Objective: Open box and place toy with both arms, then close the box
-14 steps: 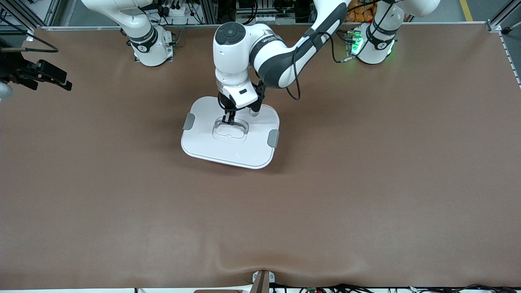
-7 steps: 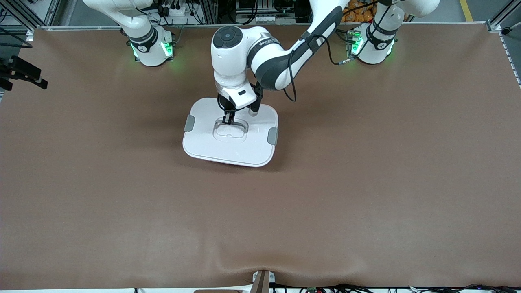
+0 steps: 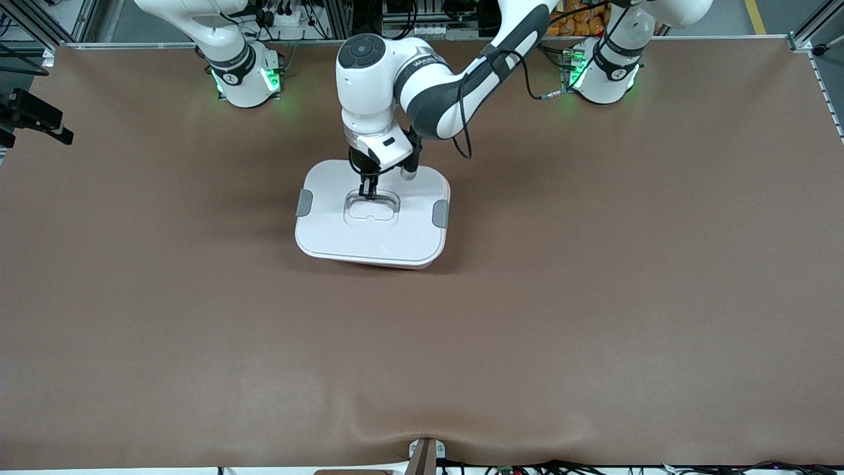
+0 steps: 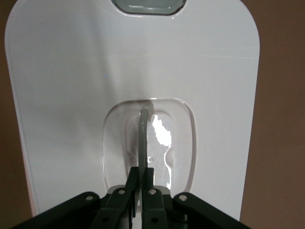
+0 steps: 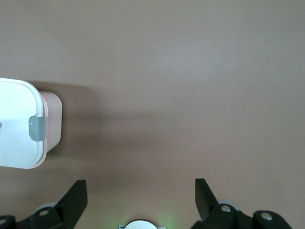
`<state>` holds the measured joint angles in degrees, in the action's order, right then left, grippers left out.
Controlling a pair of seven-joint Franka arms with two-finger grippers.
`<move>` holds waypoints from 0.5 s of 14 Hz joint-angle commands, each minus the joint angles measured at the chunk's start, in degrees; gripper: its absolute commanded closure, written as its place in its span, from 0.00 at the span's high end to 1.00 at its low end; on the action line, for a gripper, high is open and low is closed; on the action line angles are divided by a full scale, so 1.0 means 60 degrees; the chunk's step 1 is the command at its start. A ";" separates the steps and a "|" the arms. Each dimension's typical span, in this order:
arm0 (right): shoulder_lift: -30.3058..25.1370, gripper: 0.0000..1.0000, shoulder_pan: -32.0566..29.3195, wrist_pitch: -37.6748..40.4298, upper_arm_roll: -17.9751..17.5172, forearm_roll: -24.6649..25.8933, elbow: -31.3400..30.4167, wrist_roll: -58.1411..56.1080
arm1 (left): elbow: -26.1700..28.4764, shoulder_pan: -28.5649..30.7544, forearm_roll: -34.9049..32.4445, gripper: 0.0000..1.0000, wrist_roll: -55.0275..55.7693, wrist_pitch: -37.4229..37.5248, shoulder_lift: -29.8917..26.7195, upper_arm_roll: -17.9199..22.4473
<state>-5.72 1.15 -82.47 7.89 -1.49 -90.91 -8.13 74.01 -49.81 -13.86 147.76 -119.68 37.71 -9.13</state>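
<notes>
The box (image 3: 389, 264) is a pink tub under a white lid (image 3: 372, 234) with two grey side clips (image 3: 304, 202). It stands on the table in front of the arms' bases. My left gripper (image 3: 368, 193) is over the lid's middle, shut on the clear handle (image 3: 372, 210). In the left wrist view the fingers (image 4: 135, 177) pinch the upright handle strip (image 4: 143, 138) above the lid (image 4: 71, 95). My right gripper (image 3: 36, 119) is open and empty, over the right arm's end of the table. Its wrist view shows the box (image 5: 51, 124) and one clip (image 5: 37, 129). The toy is out of view.
The brown table cover (image 3: 593, 264) stretches wide around the box. A small bracket (image 3: 425, 455) sits at the table edge nearest the front camera. Cables and frames line the edge by the arms' bases.
The lid, held by my left gripper, has shifted slightly toward the arms' bases and levelled; the pink tub now shows under its near edge. My right gripper has drawn farther toward the table's end.
</notes>
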 commanded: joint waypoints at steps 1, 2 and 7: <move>0.0308 1.00 -0.0016 0.0253 -0.0070 0.0014 0.0474 -0.0052 | -0.0191 -0.0121 -0.0428 0.00 0.0363 0.0127 0.0087 0.0085; 0.0323 1.00 -0.0001 0.0253 -0.0085 -0.0015 0.0503 -0.0066 | -0.0177 -0.0150 -0.0443 0.00 0.0363 0.0127 0.0102 0.0085; 0.0308 1.00 0.0246 0.0297 -0.0099 0.0057 0.0694 -0.0037 | -0.0133 -0.0165 -0.0458 0.00 0.0290 0.0127 0.0146 0.0071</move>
<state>-4.58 1.43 -81.78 7.28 -1.51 -88.46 -8.19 74.05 -50.16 -14.99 148.53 -119.54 38.27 -9.10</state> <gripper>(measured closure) 0.000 0.934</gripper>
